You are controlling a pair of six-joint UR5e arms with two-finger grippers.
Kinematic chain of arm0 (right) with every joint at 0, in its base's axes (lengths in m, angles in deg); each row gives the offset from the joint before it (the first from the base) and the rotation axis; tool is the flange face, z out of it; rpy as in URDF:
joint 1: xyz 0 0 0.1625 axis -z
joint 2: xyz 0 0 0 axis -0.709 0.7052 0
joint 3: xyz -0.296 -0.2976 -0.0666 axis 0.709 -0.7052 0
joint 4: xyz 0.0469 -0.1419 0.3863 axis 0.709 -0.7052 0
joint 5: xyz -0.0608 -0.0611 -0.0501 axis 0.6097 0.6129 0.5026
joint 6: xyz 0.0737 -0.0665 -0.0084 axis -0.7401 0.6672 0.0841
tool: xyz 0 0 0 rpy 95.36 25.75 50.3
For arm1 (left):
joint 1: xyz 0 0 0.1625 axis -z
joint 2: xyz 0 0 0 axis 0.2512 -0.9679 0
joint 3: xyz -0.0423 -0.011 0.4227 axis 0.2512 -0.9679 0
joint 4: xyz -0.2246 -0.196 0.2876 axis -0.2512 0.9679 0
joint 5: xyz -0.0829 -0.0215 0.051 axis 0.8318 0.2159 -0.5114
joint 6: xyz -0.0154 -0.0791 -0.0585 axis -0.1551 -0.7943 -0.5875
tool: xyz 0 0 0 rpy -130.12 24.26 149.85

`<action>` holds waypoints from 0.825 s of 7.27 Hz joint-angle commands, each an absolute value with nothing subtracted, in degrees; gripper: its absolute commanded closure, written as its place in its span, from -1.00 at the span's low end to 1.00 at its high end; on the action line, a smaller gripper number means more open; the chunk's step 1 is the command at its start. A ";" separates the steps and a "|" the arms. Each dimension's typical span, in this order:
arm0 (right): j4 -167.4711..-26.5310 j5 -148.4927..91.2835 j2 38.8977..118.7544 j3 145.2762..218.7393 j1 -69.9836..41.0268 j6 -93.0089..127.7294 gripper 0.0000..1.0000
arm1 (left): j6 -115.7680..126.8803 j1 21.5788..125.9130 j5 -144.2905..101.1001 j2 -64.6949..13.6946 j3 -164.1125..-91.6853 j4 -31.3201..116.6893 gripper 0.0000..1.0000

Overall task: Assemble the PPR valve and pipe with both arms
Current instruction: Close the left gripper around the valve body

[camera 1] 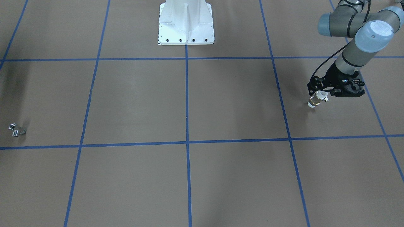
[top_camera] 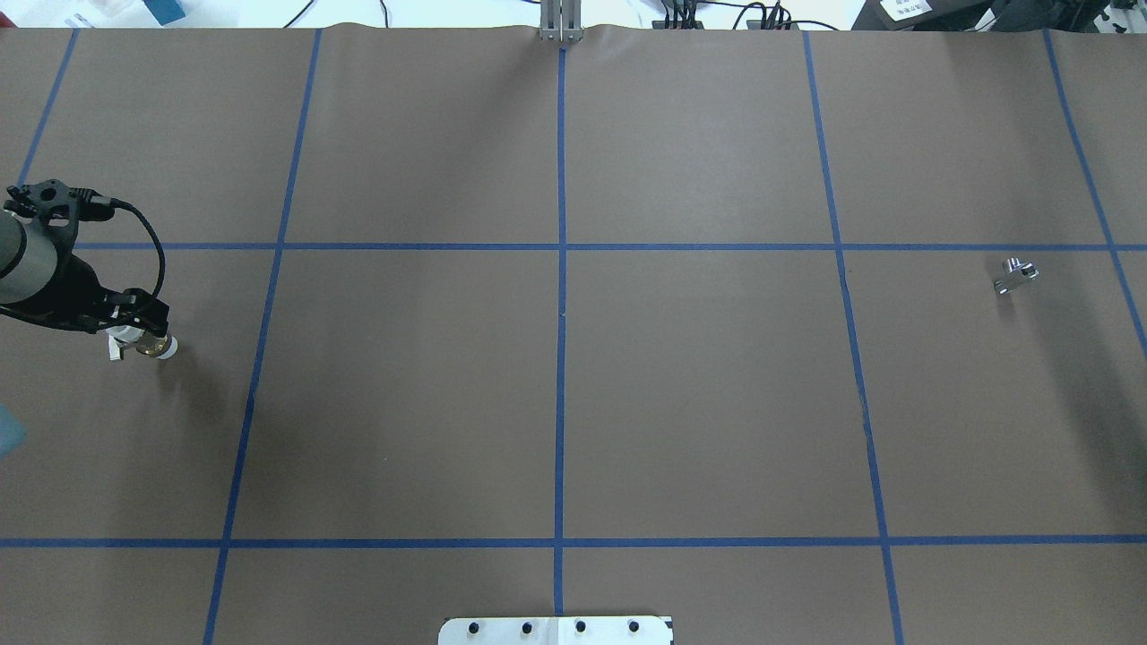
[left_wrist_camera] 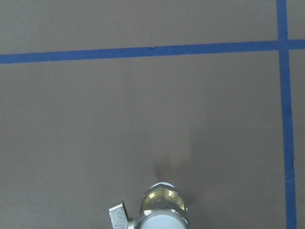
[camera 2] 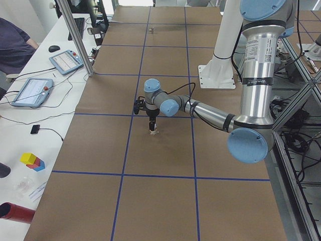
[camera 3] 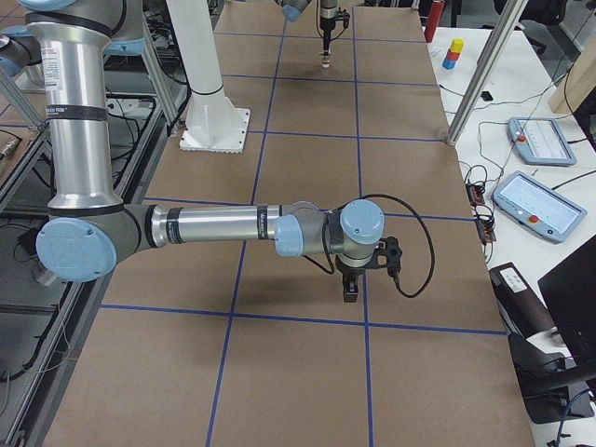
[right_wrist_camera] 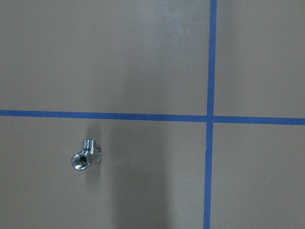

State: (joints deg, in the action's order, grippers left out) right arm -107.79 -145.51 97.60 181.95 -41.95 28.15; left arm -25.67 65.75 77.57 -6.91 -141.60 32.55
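My left gripper (camera 1: 319,94) (top_camera: 125,333) is closing on the PPR valve (camera 1: 316,100) (top_camera: 152,344), which has white ends, a brass band and a grey lever. The valve rests on the brown paper at the table's left end. The left wrist view shows the valve (left_wrist_camera: 162,210) at its bottom edge. The chrome pipe (camera 1: 16,130) (top_camera: 1015,275) lies alone at the right end, and also shows in the right wrist view (right_wrist_camera: 86,156). My right gripper (camera 3: 350,291) hangs over that area; I cannot tell whether it is open or shut.
The white bolted base plate (camera 1: 186,31) (top_camera: 556,630) stands at the robot's side of the table. Blue tape lines grid the brown paper. A metal post (camera 2: 75,37) and tablets (camera 2: 31,91) stand along the operators' edge, with coloured blocks (camera 2: 32,160) beside them.
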 commanded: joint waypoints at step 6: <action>-107.79 -145.50 97.44 181.91 -41.95 28.15 -0.98 | -25.59 64.74 77.55 -7.40 -140.46 32.05 0.14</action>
